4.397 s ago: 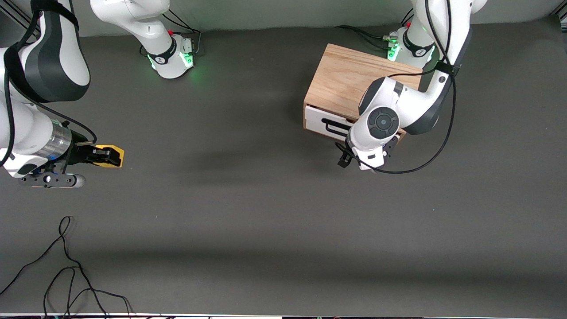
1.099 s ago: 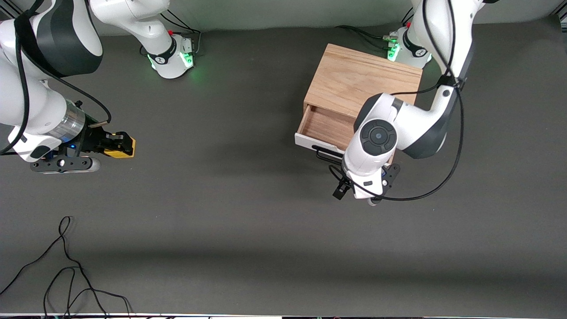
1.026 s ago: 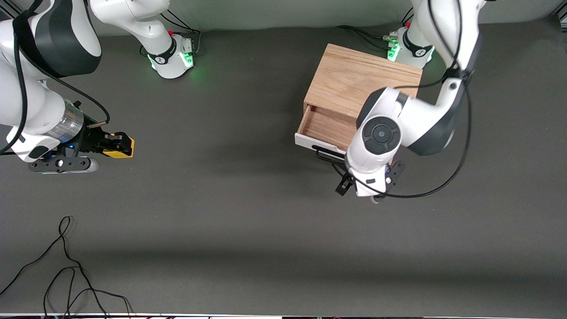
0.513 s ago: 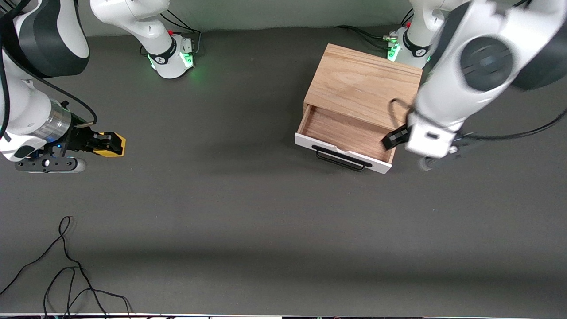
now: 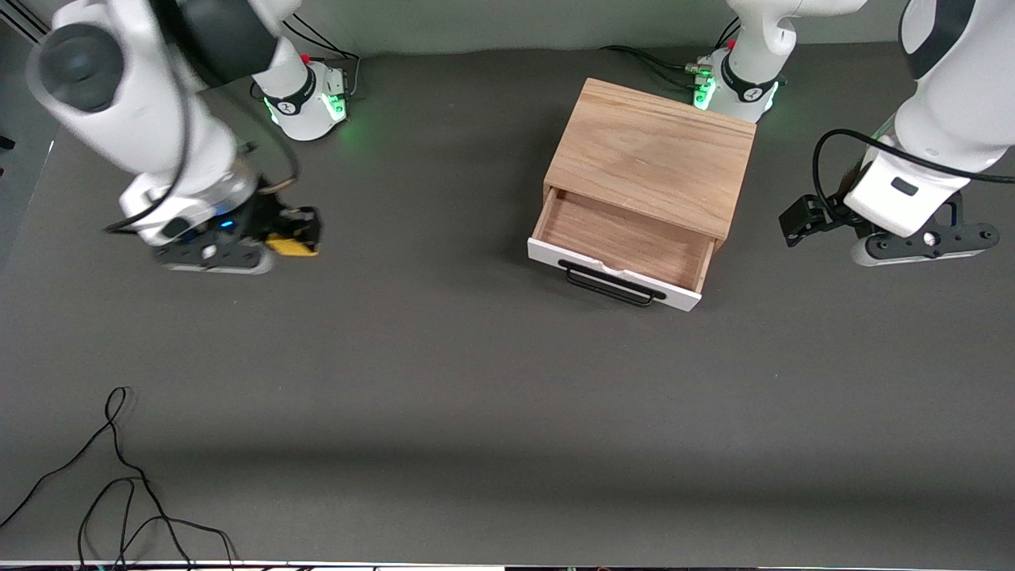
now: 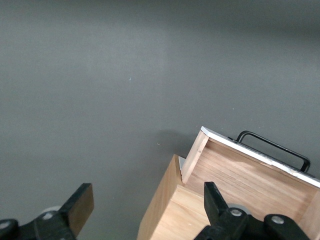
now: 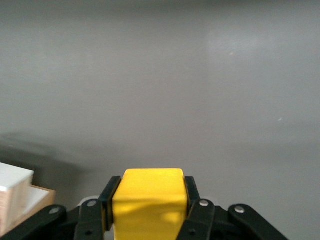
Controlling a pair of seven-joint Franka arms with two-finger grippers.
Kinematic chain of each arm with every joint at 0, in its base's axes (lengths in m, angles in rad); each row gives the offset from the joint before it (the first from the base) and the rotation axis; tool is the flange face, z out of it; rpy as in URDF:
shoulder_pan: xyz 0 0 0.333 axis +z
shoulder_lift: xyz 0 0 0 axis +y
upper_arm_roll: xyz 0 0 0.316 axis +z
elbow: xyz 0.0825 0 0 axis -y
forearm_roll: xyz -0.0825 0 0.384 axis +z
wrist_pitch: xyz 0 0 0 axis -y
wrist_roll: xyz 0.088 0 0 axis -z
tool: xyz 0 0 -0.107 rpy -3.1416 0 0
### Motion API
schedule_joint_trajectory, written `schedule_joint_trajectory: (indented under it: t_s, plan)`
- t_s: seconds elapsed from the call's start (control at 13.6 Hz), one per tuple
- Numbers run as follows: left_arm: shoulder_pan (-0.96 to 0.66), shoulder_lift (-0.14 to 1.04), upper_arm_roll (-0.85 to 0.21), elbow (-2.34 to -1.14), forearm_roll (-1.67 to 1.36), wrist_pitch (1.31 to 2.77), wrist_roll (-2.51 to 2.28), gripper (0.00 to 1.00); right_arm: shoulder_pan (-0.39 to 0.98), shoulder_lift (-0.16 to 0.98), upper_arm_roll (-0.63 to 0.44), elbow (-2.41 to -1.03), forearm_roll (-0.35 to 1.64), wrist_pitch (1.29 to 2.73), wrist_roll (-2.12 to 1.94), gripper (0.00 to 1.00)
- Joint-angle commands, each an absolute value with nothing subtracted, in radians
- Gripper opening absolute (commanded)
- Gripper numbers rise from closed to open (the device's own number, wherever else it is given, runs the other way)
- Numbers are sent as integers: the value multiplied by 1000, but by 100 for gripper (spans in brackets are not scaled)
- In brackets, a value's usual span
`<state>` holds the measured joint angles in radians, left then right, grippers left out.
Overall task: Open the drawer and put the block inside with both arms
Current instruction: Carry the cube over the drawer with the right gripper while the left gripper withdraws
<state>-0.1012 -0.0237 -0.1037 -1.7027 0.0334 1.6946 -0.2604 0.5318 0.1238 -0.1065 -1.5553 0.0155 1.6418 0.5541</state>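
Observation:
The drawer [image 5: 626, 242] stands pulled out of the oak cabinet [image 5: 650, 151]. Its white front and black wire handle [image 5: 610, 285] face the front camera, and its wooden inside holds nothing. The yellow block [image 5: 290, 244] is clamped in my right gripper [image 5: 308, 230], which is shut on it in the air over the table at the right arm's end. The right wrist view shows the block [image 7: 147, 197] filling the jaws. My left gripper [image 5: 801, 220] hangs open and empty beside the cabinet, toward the left arm's end. Its wrist view shows the drawer [image 6: 250, 180] past its wide-spread fingers [image 6: 80, 207].
A loose black cable [image 5: 119, 476] lies on the dark mat near the front edge at the right arm's end. Both green-lit arm bases [image 5: 309, 99] stand at the back edge. Bare mat lies between the block and the cabinet.
The drawer was pulled out. My left gripper has left the handle and swung off toward the left arm's end. My right gripper has carried the block toward the cabinet.

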Motion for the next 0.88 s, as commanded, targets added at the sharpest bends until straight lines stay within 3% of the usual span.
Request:
schedule_joint_trajectory:
  t_s: [0.0, 0.29, 0.59, 0.81]
  plan:
    - [-95, -97, -65, -1787, 37, 1743, -93, 99, 616, 230, -117, -1429, 26, 1629, 713, 27]
    - [-95, -43, -38, -1708, 44, 1724, -48, 100, 725, 401, -115, -1254, 48, 1640, 961, 27]
    - [-98, 61, -38, -1534, 46, 1617, -51, 100, 834, 563, -110, -1089, 48, 1678, 1145, 27]
    - [-97, 66, -38, -1529, 46, 1583, -60, 100, 903, 633, -81, -1071, 48, 1788, 1308, 27]
